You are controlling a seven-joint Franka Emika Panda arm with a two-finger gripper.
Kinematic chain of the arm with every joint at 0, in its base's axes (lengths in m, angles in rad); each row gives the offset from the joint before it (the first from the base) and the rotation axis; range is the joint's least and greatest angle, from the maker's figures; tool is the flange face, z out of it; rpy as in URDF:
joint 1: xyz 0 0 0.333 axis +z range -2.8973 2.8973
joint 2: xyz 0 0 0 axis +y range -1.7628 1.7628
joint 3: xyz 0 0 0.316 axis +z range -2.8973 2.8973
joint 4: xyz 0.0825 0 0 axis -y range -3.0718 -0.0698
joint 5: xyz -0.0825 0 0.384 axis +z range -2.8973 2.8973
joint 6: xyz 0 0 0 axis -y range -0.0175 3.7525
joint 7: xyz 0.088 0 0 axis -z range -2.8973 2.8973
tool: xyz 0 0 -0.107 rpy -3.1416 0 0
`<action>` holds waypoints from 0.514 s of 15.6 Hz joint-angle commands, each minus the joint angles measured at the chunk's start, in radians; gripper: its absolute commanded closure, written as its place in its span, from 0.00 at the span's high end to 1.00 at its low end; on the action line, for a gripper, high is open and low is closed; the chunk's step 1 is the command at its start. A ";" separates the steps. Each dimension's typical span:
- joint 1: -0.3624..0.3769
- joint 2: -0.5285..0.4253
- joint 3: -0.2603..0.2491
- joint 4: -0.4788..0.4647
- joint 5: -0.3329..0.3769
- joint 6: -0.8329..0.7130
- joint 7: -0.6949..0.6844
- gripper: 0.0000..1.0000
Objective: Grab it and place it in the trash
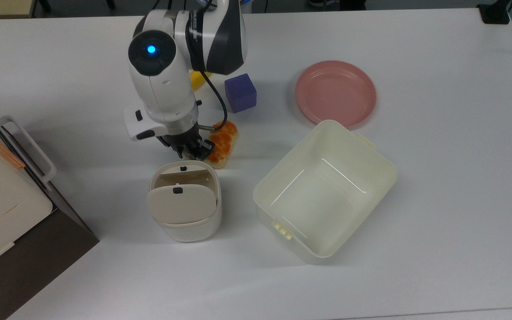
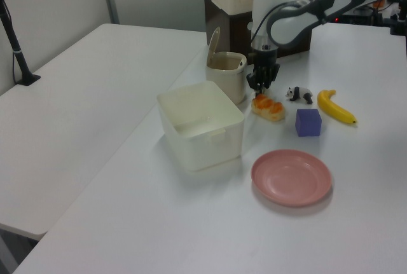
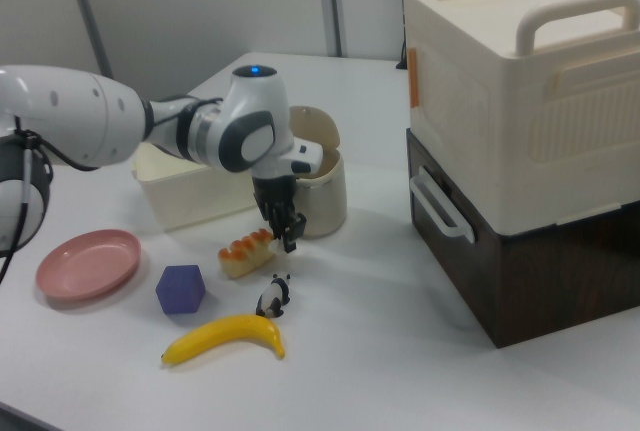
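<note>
Grasp step judged complete: gripper (image 1: pixel 192 152), centre-left in the top view, has jaws pinched together on the tissue wad (image 1: pixel 187 154) beside the bread roll (image 1: pixel 223 143); next move: lift, shift down-frame over the trash bin (image 1: pixel 188 226), release.

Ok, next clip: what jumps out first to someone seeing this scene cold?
The white robot arm, its gripper low between the lidded bin and the bread roll. Then the big cream tub at the top view's centre-right, with a pink plate behind it.
</note>
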 commanded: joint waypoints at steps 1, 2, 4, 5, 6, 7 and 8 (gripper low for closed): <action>0.009 -0.091 -0.011 -0.014 0.000 -0.128 -0.061 0.34; 0.012 -0.105 -0.011 -0.002 -0.001 -0.154 -0.070 0.34; 0.016 -0.117 -0.009 0.030 -0.021 -0.211 -0.077 0.34; 0.021 -0.123 -0.005 0.044 -0.042 -0.223 -0.089 0.34; 0.029 -0.129 -0.001 0.049 -0.065 -0.226 -0.113 0.34; 0.039 -0.141 0.000 0.049 -0.087 -0.225 -0.147 0.34; 0.052 -0.145 0.002 0.055 -0.110 -0.217 -0.188 0.34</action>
